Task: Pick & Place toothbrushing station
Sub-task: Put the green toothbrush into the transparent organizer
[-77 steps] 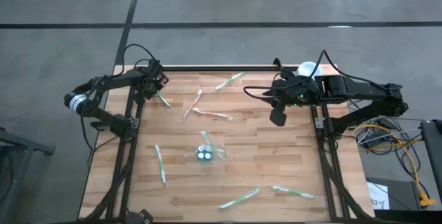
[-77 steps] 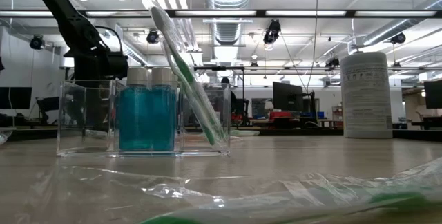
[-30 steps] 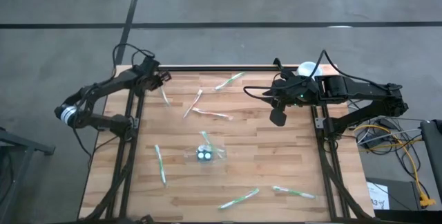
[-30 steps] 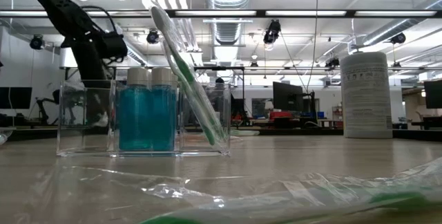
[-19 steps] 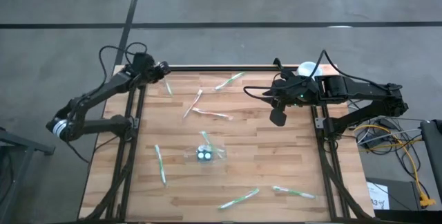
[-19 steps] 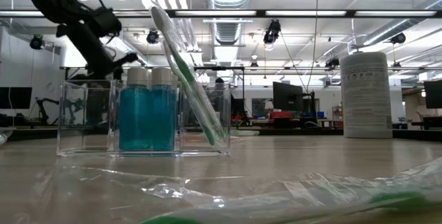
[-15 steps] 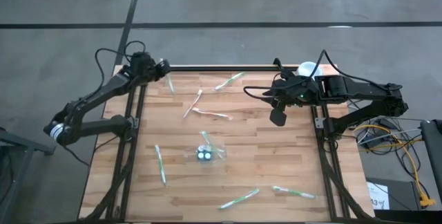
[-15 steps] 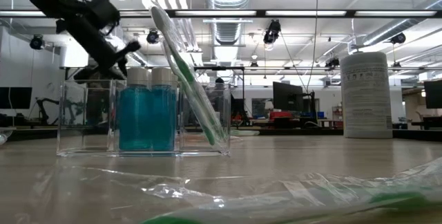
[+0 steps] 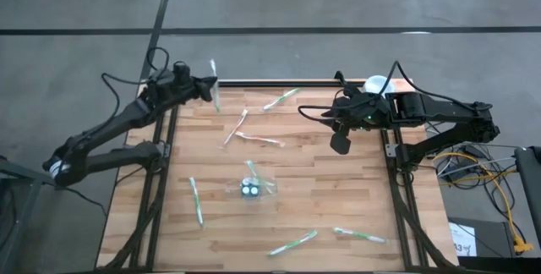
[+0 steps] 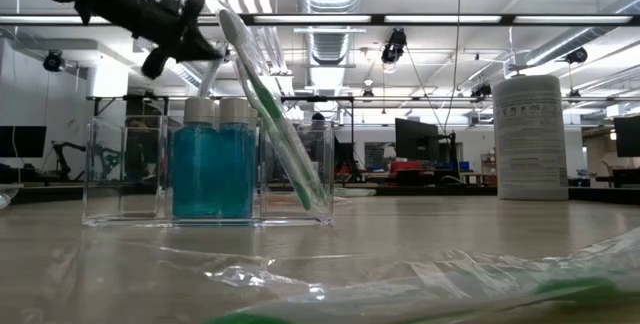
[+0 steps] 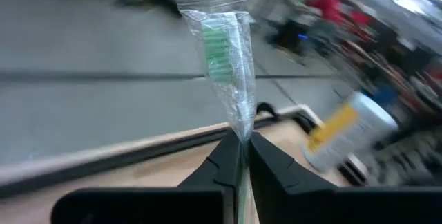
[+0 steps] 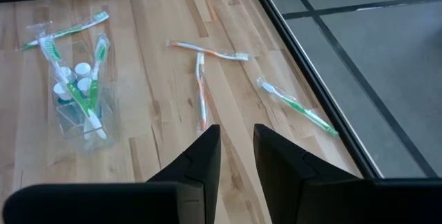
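- Left gripper (image 9: 205,86): I see it raised at about 11 o'clock of the table (image 9: 355,210), at the far-left corner. Its fingers (image 11: 224,160) are clenched on a wrapped brush (image 11: 224,44), green head up, clear wrapper flaring above the tips. In the low view the same gripper (image 10: 205,24) shows high above the organiser.
- Right gripper (image 9: 340,143): I see it hanging at about 2 o'clock, near the right edge. Its fingers (image 12: 200,156) stand a little apart with nothing between them.
- Organiser (image 9: 250,188): clear box near the table's centre, slightly toward 6 o'clock. It holds two blue bottles (image 10: 218,169) with white caps, and two green brushes (image 10: 268,104) leaning in a compartment beside them.
- Loose brushes, far half: a green one (image 9: 281,99) at 12 o'clock; two orange-toned ones (image 9: 235,126) and (image 9: 258,139) just beyond the organiser.
- Loose brushes, near half: a green one (image 9: 196,200) at 8 o'clock, one (image 9: 293,242) at 6 o'clock, one (image 9: 357,235) at 5 o'clock.
- White canister (image 9: 375,84): far-right corner, at 1 o'clock, behind the right arm.
- Clear wrapper (image 10: 330,279): crumpled in the low view's foreground; I cannot tell what it holds.
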Tool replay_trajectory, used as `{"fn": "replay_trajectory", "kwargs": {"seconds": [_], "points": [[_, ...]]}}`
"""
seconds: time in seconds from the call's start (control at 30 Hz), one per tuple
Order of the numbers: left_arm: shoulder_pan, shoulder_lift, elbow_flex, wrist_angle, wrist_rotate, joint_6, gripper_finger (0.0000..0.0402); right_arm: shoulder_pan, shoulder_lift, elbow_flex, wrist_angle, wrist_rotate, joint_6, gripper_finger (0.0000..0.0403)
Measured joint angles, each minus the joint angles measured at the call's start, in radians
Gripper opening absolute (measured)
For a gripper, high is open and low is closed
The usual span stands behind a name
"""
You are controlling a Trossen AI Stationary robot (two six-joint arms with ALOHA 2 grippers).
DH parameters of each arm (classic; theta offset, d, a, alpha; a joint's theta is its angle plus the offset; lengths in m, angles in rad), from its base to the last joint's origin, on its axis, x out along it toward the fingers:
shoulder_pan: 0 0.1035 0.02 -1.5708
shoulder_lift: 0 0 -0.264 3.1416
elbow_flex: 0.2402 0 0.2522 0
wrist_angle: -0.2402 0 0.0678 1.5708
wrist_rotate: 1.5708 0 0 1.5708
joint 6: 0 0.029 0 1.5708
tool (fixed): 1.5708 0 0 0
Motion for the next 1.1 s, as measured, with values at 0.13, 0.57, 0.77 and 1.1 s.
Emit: {"fn": "replay_trajectory", "kwargs": {"seconds": [0.13, 0.57, 0.77, 1.1], "points": [[-0.038, -0.035, 0.000, 0.041, 0.148, 0.167, 0.0025, 0.000, 0.000, 0.000, 0.000, 0.000, 0.000, 0.0082], [-0.159, -0.059, 0.000, 0.220, 0.513, 0.131, 0.0029, -0.001, 0.000, 0.000, 0.000, 0.000, 0.000, 0.0082], [-0.317, -0.024, 0.000, 0.307, 0.402, 0.218, 0.0025, -0.001, 0.000, 0.000, 0.000, 0.000, 0.000, 0.0082], [-0.487, 0.165, 0.000, 0.497, 0.279, 0.407, 0.0027, 0.000, 0.000, 0.000, 0.000, 0.000, 0.000, 0.0082]]}}
